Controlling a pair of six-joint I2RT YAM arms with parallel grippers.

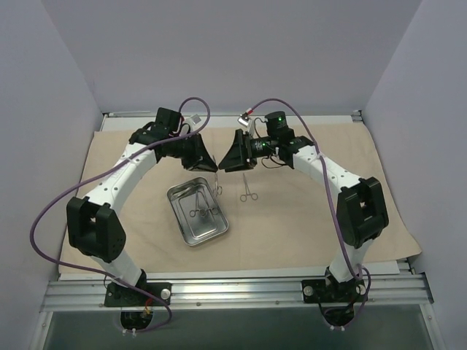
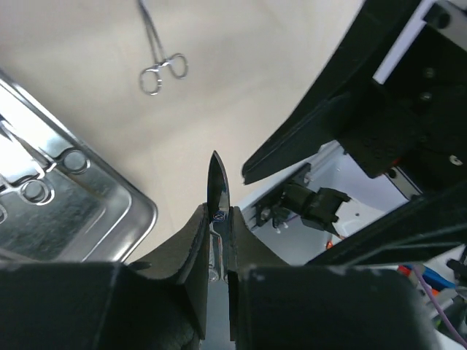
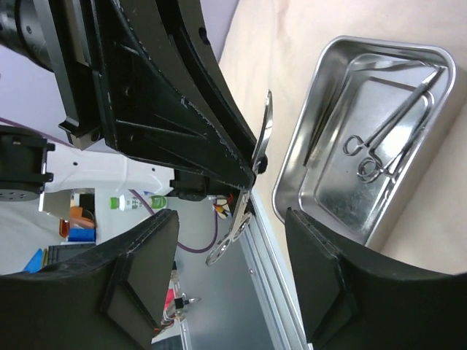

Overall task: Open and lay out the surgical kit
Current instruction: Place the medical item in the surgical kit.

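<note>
The beige cloth wrap (image 1: 314, 211) lies spread flat on the table. The steel tray (image 1: 177, 191) sits on it left of centre, with two forceps (image 1: 201, 210) inside. A third forceps (image 1: 249, 188) lies on the cloth right of the tray. My left gripper (image 1: 206, 158) is shut on a pair of surgical scissors, held above the cloth beyond the tray; its tip sticks out past the fingers in the left wrist view (image 2: 217, 175). My right gripper (image 1: 230, 157) faces it, open and empty. In the right wrist view the held scissors hang in front of my open right gripper (image 3: 230, 215).
The metal rail of the table's far edge (image 1: 321, 117) runs just behind both grippers. The cloth's right edge (image 1: 401, 219) ends near the right wall. Grey walls enclose the table on three sides. The two arms arch inward and nearly meet above the cloth.
</note>
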